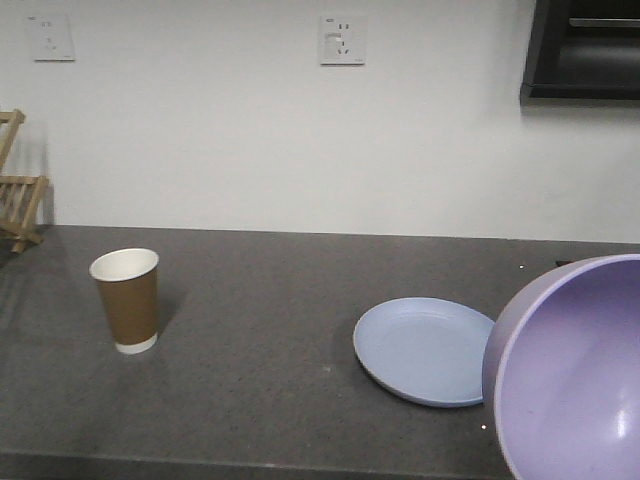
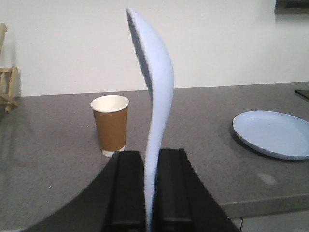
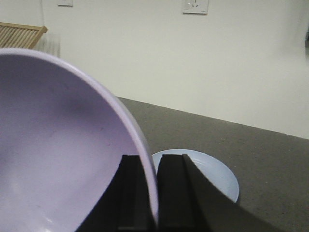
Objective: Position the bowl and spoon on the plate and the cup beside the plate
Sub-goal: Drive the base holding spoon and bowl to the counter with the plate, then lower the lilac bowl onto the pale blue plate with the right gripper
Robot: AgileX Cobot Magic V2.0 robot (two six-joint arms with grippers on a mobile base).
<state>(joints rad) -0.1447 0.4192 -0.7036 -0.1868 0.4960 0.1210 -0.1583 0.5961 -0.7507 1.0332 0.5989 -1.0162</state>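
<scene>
Right now the dark worktop carries only two of the four things; the other two are up in the grippers. The plate lies flat and bare at about 4 o'clock in the front view. The bowl hangs tilted in the air at the 5 o'clock corner of that view, with its hollow turned toward the camera and clear of the worktop. The right gripper is clamped on its rim, one finger inside and one outside. From that wrist the plate shows just past the fingers at about 5 o'clock, lower down. I judge the right arm the nearer one, with a short forward-and-down path to seat the bowl.

The cup stands upright at 9 o'clock in the front view, well apart from the plate.

The spoon is pinched by its handle in the closed left gripper. Its long axis runs straight out along the fingers, scoop at the far end, seen edge-on. From this wrist the plate lies at 3 o'clock and the cup at 10 o'clock.
</scene>
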